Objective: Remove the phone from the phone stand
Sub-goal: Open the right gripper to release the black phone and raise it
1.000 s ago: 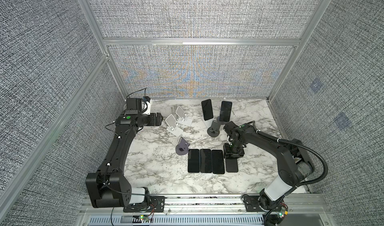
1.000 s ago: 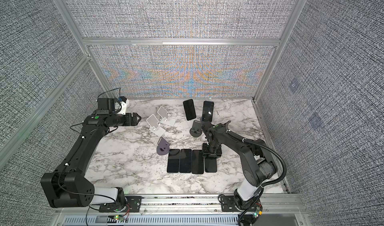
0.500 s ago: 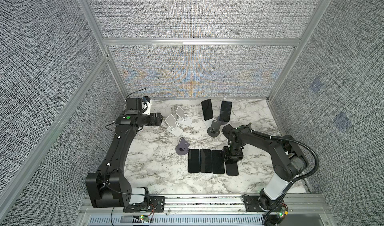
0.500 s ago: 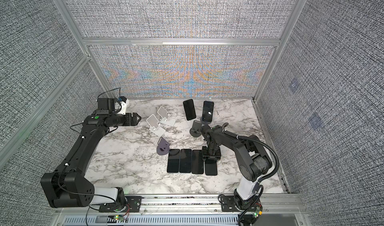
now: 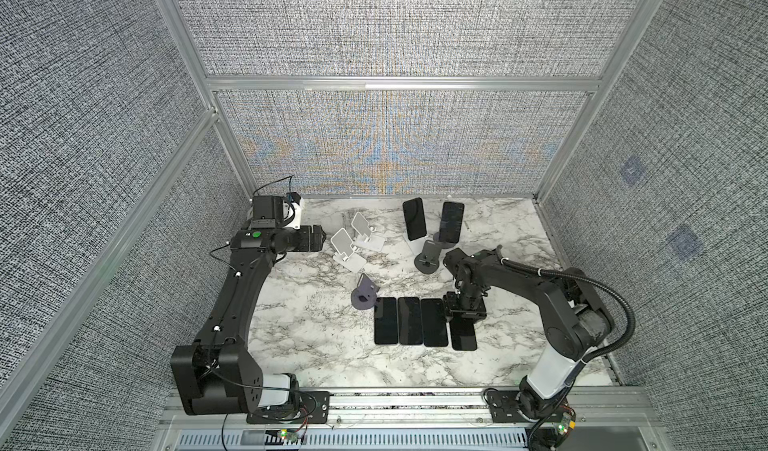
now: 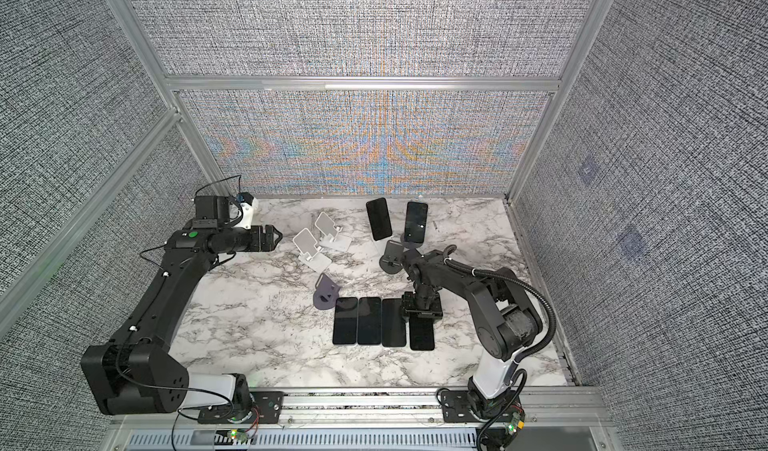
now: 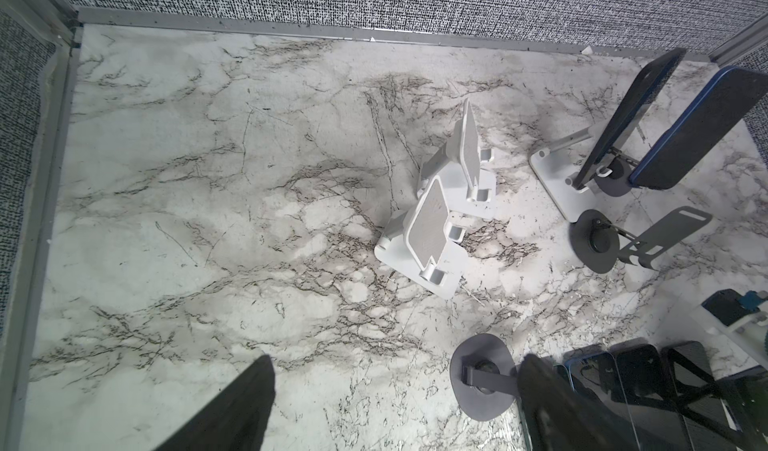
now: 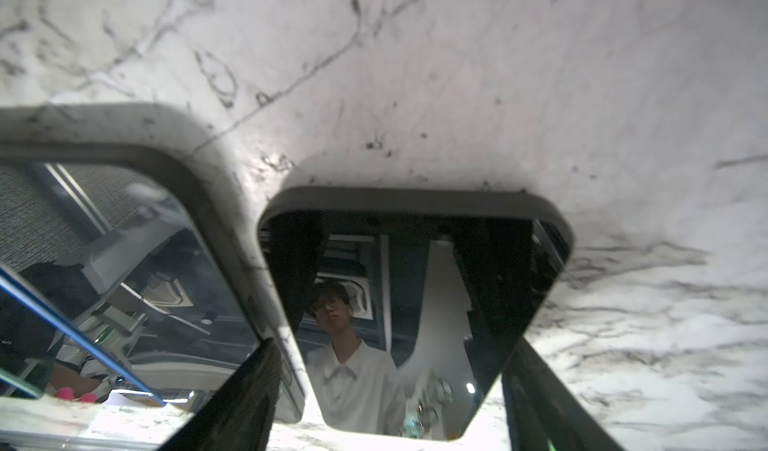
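Six phones (image 5: 409, 320) (four lying flat, two propped) and six stands (image 5: 428, 255): three white, three grey.

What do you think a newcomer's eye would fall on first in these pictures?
Four dark phones lie flat in a row near the front of the marble table, with the right tool open over the rightmost one. Behind them, two propped phones rest on stands at the back.

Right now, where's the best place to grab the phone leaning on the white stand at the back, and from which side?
Probably take the phone by its free top end, pinched across the long edges, coming down from above. It leans back on the white stand with its bottom edge in the hooks, so only the top is clear. The neighbouring phone stands close, so stay narrow.
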### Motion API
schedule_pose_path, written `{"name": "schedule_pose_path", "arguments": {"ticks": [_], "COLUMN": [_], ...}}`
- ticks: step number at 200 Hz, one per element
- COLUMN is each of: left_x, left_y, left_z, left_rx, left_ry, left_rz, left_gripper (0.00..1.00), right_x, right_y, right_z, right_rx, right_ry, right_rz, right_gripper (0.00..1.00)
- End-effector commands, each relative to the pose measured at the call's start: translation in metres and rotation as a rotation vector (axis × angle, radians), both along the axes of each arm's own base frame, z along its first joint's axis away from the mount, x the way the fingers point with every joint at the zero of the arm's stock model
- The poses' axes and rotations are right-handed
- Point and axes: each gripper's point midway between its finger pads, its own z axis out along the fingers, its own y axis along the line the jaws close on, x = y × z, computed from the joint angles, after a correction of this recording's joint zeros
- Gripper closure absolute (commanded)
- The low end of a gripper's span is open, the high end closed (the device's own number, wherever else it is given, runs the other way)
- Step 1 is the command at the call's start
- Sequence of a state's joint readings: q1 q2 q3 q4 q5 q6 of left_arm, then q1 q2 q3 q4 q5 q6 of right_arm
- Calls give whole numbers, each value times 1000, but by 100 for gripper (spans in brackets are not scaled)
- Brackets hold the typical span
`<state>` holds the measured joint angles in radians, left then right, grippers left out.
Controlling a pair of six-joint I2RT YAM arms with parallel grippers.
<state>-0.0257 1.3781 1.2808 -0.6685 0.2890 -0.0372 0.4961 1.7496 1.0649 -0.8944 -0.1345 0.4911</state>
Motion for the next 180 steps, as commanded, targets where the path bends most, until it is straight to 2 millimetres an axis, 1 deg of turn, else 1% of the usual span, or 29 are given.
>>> {"name": "schedule_pose_path", "arguments": {"ticks": [1, 19, 48, 65, 87, 99, 101, 103, 118, 148, 180], "left_x": [0, 0, 0, 0, 0, 0, 0, -1, -1, 0, 0], "left_y": [-1, 0, 0, -1, -1, -1, 0, -1, 0, -2, -3], "left_z": [6, 5, 5, 5, 5, 5, 6, 6, 6, 5, 4], "left_rx": [-1, 1, 1, -1, -1, 0, 1, 1, 1, -7, -12], "left_ry": [-14, -13, -14, -12, -11, -13, -14, -15, -14, -11, -7], "left_rz": [-4, -3, -4, -7, -8, -8, -7, -7, -6, -13, -16], "left_gripper": [8, 8, 8, 8, 8, 8, 8, 8, 8, 8, 8], "right_x": [2, 3, 4, 5, -1, -1, -9, -11, -18, -28, -31], "right_y": [6, 3, -11, -28, -56, -62, -66, -68, -76, -84, -80], "right_z": [1, 5, 17, 22, 22, 23, 18, 17, 16, 11, 4], "right_rx": [28, 17, -4, -40, -116, -124, -134, -140, -178, -214, -199], "right_ry": [-5, -17, -53, -68, -59, -64, -44, -38, -28, -14, -8], "right_rz": [-2, -3, -23, -57, -123, -161, -165, -169, -183, -188, -194], "right_gripper": [27, 28, 29, 29, 33, 37, 37, 38, 42, 54, 55]}}
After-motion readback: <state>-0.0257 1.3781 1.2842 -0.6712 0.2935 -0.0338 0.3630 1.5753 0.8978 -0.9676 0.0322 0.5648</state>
